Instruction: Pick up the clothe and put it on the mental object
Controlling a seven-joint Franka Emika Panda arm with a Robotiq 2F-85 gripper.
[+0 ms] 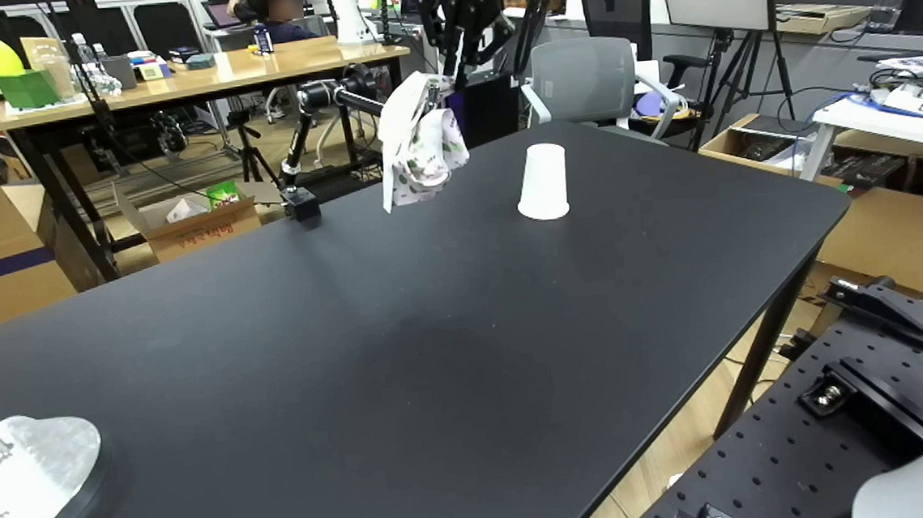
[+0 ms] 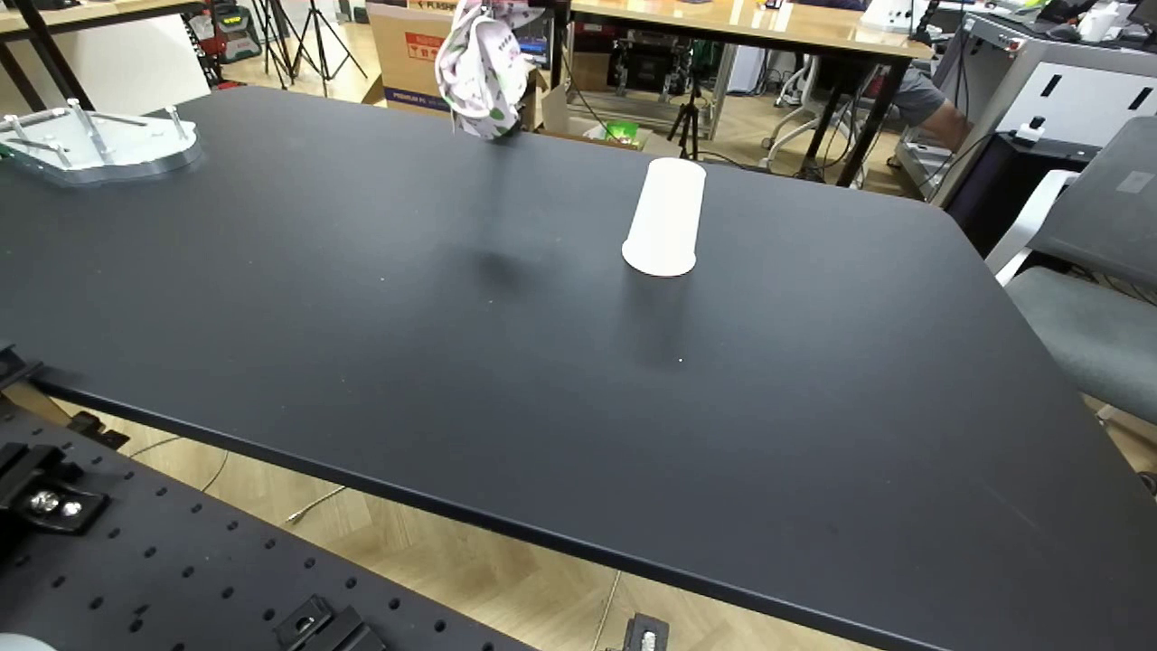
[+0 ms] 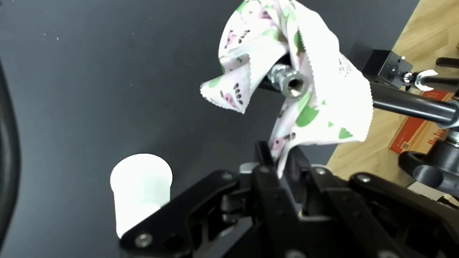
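Observation:
The white cloth with green and pink print hangs bunched at the table's far edge. It also shows in an exterior view and in the wrist view. My gripper is shut on a corner of it, with folds running between the fingertips. In an exterior view my gripper points down just above the cloth. The metal object is a black jointed arm clamped to the table edge. Its silver threaded end pokes out between the cloth's folds; the cloth surrounds this end and hides part of the rod.
A white paper cup stands upside down on the black table, near the cloth; it also shows in the wrist view. A pale metal plate with upright bolts lies at the table's other end. A grey chair stands behind the table.

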